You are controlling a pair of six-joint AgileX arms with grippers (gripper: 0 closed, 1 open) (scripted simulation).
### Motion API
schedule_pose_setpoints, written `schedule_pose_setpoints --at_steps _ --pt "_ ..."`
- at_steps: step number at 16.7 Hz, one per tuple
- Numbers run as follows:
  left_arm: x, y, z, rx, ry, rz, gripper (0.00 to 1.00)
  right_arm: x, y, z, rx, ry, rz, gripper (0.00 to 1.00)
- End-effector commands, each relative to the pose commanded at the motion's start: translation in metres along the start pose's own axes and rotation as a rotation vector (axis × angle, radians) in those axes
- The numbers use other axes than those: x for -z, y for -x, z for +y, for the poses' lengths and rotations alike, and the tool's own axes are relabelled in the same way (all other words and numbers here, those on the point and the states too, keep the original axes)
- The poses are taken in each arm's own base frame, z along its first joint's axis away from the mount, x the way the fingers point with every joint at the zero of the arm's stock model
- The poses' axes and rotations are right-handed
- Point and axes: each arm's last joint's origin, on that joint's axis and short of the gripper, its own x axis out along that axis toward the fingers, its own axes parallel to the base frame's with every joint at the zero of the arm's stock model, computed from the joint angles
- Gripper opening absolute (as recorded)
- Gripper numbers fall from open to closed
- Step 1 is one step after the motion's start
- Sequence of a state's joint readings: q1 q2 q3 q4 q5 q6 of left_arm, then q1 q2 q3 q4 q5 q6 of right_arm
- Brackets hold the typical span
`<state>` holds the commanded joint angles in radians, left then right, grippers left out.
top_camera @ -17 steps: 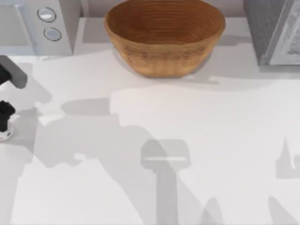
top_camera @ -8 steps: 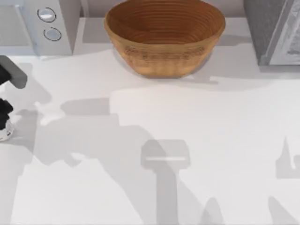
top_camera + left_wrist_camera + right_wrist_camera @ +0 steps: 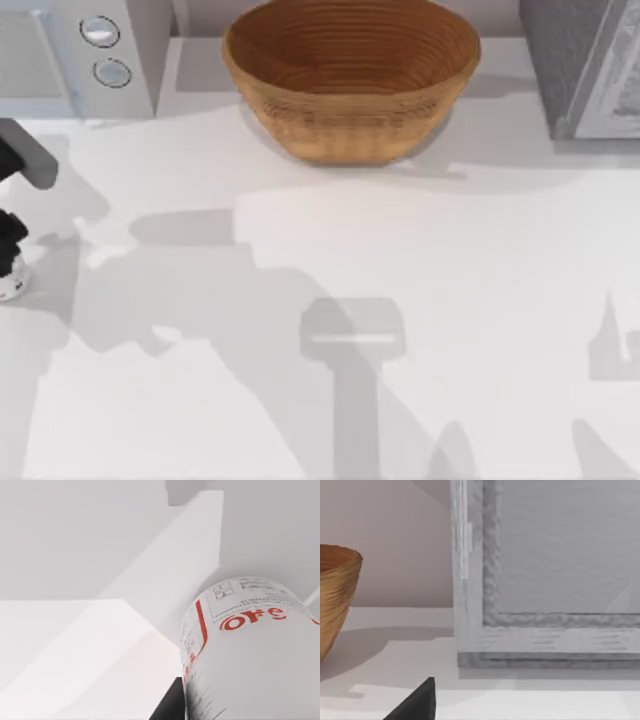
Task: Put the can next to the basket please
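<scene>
At the far left edge of the top view, about mid-height, my left arm's dark tool [image 3: 10, 240] reaches in just over the white table [image 3: 400, 280], and the small white cylindrical can with red lettering [image 3: 250, 655] sits right at it, close up in the left wrist view; whether the tool is clenched on it I cannot tell. Well apart, at the upper centre, stands the large round orange-brown wicker basket [image 3: 350, 85], between a light grey appliance with two round knobs [image 3: 100, 50] at the upper left and a grey framed cabinet [image 3: 580, 65] at the upper right.

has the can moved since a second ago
Barely: the can at the table's far left edge sits marginally higher toward the microwave, with the left end effector over it.
</scene>
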<state>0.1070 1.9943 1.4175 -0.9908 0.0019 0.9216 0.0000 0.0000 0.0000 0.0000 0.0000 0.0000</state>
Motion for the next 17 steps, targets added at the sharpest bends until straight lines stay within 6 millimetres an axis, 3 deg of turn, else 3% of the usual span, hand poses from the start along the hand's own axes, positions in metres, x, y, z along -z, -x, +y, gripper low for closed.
schedule_pose_setpoints --at_steps 4,8,13,17 --pt "-0.025 0.004 -0.011 0.009 0.037 -0.033 0.0 0.0 0.0 0.0 0.0 0.0 0.0 1.0" --pt "-0.08 0.013 -0.043 0.044 0.15 -0.08 0.0 0.0 0.0 0.0 0.0 0.0 0.0 1.0" --pt "-0.154 0.024 -0.119 0.124 0.361 -0.053 0.0 0.0 0.0 0.0 0.0 0.0 0.0 1.0" --pt "-0.199 0.027 -0.187 0.136 0.521 0.019 0.0 0.0 0.0 0.0 0.0 0.0 0.0 1.0"
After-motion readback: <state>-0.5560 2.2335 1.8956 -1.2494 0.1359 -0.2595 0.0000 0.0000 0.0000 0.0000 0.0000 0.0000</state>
